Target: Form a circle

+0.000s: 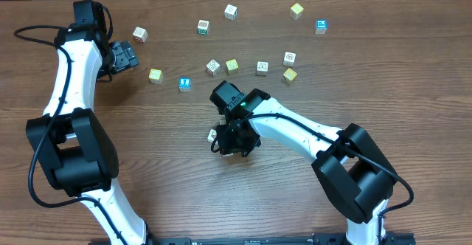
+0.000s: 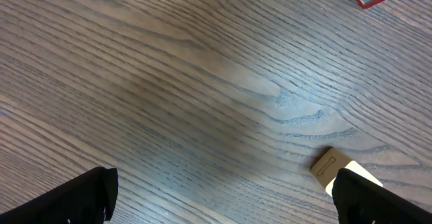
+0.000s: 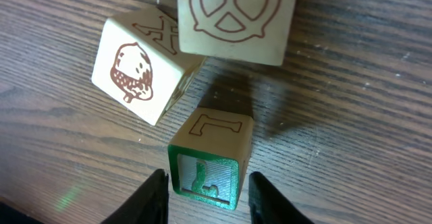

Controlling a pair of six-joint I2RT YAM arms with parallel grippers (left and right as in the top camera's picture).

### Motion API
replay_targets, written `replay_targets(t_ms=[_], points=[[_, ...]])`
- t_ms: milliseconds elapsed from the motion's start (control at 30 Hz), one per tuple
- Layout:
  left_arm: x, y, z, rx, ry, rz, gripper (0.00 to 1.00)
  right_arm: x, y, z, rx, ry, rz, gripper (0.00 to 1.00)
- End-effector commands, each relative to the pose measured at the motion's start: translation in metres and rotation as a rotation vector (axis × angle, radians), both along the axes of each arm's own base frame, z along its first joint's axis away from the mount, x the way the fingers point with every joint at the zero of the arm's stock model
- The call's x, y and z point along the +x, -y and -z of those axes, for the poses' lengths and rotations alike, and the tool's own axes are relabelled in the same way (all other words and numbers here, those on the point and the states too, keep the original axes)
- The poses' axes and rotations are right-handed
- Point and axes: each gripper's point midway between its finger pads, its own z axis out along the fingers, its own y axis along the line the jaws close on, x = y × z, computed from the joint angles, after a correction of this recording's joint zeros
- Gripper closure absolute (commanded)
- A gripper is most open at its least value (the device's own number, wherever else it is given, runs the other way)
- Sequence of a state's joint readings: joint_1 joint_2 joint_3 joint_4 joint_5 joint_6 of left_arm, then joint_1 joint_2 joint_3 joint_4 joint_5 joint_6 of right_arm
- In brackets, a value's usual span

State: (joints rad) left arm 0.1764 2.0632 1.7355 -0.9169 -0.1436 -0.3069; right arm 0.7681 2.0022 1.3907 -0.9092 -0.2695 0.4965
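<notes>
The circle is a tight little group of cubes in the right wrist view. It has a green-faced cube [image 3: 206, 170], a whitish cube with an acorn [image 3: 135, 72] and a whitish cube with a pretzel [image 3: 236, 18]. My right gripper [image 3: 208, 197] straddles the green-faced cube, open, with a gap on each side of it. From overhead, the right gripper [image 1: 234, 138] hides most of the group; one whitish cube [image 1: 212, 135] peeks out at its left. My left gripper [image 1: 125, 55] hovers at the far left, open and empty, over bare wood [image 2: 223, 197].
Loose cubes are scattered across the far half of the table, among them yellow ones [image 1: 296, 10] [image 1: 155, 75] and blue-faced ones [image 1: 321, 26] [image 1: 184, 83]. A tan cube [image 2: 334, 166] lies just beside the left gripper's right finger.
</notes>
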Motion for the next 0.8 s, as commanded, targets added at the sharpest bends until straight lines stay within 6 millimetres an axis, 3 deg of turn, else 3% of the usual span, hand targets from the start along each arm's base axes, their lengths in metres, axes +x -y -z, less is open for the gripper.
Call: replay_targets(t_ms=[0, 133, 767], points=[[-0.0005, 0.0025, -0.0027, 0.008, 0.003, 0.013, 0.00, 0.0024, -0.0039, -0.0011, 0.001, 0.009, -0.001, 0.64], [-0.0005, 0.0025, -0.0027, 0.008, 0.003, 0.013, 0.00, 0.0020, -0.0035, -0.0010, 0.000, 0.008, -0.001, 0.68], [-0.0005, 0.0025, -0.0027, 0.008, 0.003, 0.013, 0.01, 0.0009, -0.0080, -0.0027, 0.030, 0.009, -0.041, 0.69]])
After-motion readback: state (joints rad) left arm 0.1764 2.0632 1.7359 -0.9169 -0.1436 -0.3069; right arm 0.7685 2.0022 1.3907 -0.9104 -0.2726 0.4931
